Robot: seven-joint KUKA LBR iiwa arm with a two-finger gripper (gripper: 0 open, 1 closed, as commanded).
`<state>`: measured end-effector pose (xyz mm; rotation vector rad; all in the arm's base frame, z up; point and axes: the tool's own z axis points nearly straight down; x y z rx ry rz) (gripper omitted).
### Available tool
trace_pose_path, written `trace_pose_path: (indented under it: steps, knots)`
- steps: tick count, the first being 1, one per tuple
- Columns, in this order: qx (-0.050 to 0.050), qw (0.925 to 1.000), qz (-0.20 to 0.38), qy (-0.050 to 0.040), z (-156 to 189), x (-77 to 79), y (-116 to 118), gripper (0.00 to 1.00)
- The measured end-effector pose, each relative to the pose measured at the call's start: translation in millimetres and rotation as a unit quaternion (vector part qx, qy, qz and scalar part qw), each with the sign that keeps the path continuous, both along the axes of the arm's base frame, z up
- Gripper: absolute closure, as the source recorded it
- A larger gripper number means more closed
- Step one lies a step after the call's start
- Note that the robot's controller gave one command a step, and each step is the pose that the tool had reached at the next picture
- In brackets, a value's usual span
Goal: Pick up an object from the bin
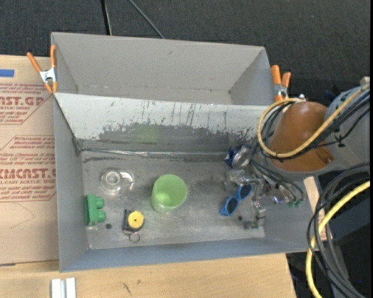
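Though down at the floor of the bin (174, 73) in the frame's right, hand (253, 197) unreadable: spread or pressed together, cannot tell; just left of it, small blue object (231, 203); farther left, green cup (169, 192).

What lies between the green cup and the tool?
In the camera view, a small blue thing lies between the green cup and the tool, close beside the tool. The bin floor from there to the cup is bare.
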<state>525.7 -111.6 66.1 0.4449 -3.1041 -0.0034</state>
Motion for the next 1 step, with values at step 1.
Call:
trace_pose_path:
  steps: [1]
  knots:
    - [-0.001, 1.0000, 0.000, -0.0034, 3.4, 2.5, 0.4, 1.00]
